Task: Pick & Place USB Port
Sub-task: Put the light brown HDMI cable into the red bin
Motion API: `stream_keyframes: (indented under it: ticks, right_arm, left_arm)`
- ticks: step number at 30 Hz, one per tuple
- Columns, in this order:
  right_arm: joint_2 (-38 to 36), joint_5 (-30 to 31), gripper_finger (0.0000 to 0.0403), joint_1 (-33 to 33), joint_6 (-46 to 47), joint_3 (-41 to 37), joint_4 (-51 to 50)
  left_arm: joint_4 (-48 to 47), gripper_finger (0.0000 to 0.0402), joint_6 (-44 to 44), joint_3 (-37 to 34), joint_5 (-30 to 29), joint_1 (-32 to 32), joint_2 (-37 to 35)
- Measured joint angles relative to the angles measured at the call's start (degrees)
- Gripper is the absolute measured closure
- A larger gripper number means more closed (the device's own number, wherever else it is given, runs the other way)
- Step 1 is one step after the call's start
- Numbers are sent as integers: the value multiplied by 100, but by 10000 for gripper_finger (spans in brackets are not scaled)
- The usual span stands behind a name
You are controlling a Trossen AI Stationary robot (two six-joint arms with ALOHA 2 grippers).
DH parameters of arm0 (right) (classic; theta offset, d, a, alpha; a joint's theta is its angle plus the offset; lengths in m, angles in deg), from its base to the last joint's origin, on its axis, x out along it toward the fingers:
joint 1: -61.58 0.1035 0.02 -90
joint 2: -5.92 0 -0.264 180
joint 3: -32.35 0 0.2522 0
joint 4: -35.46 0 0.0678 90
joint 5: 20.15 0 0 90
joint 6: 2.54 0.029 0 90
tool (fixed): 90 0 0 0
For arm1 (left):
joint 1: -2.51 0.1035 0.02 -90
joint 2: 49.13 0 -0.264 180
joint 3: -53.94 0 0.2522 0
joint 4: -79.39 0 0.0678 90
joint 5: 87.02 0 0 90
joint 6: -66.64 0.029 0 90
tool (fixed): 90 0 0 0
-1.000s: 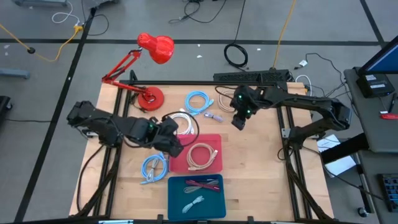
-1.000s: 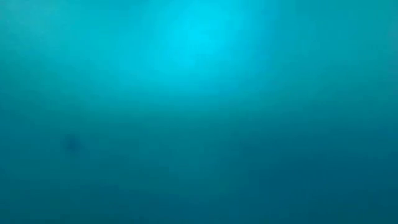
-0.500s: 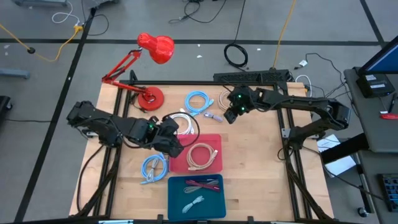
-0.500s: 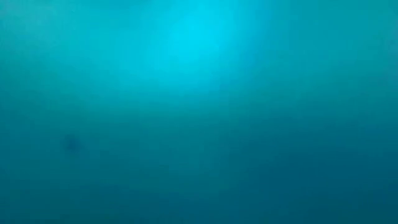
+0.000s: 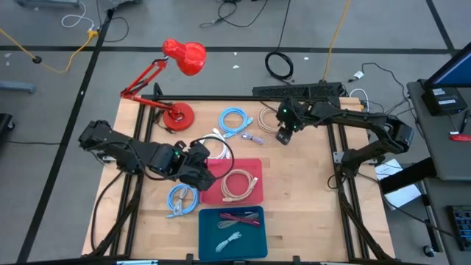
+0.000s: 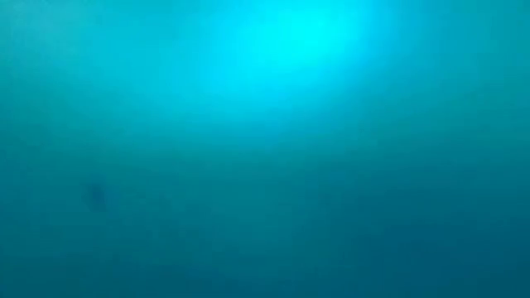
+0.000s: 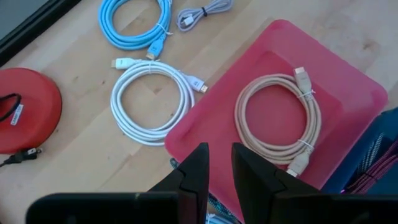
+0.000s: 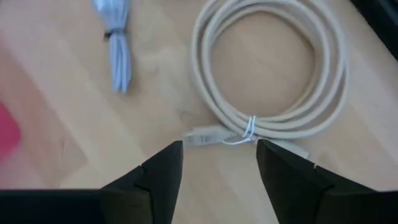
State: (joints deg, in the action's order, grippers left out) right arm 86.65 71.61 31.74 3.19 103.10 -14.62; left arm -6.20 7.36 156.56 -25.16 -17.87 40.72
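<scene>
My right gripper (image 5: 282,136) (image 8: 219,165) is open above a beige cable coil (image 5: 266,118) (image 8: 273,127) lying flat on the table near its far edge. Its fingers stand on either side of the coil's connector (image 8: 202,135) without touching it. My left gripper (image 5: 206,173) (image 7: 220,165) hovers at the left edge of the red tray (image 5: 254,163) (image 7: 348,87), fingers a narrow gap apart, holding nothing I can see. A second beige coil (image 5: 237,184) (image 7: 239,118) lies in that tray. The low view is covered and shows nothing.
A small grey bundled cable (image 5: 254,138) (image 8: 118,56), a white coil (image 5: 218,145) (image 7: 117,102) and a blue coil (image 5: 234,120) (image 7: 124,37) lie between the arms. Another blue coil (image 5: 182,197) lies near the left gripper. A teal tray (image 5: 206,235) holds cables. A red lamp's base (image 5: 178,114) stands far left.
My right gripper has moved toward the table's far edge and lower, over the beige coil there. My left gripper has barely moved, staying at the red tray's left edge.
</scene>
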Motion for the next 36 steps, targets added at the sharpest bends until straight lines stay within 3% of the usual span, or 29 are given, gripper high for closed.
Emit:
stream_keyframes:
  ticks: [9,18,28,36]
  right_arm:
    - [803,420,201,219,-1730,392,-846]
    - [1733,414,206,87,-1709,1439,-921]
    - [2364,-555,204,-234,-1700,1794,-1246]
    - [2486,-89,204,-117,-2132,1794,-857]
  left_arm:
    - [3,330,-46,0,2,23,1]
    - [11,330,-290,0,30,55,4]
    - [2,330,-508,0,85,-16,4]
    - [-15,330,-555,0,87,-85,4]
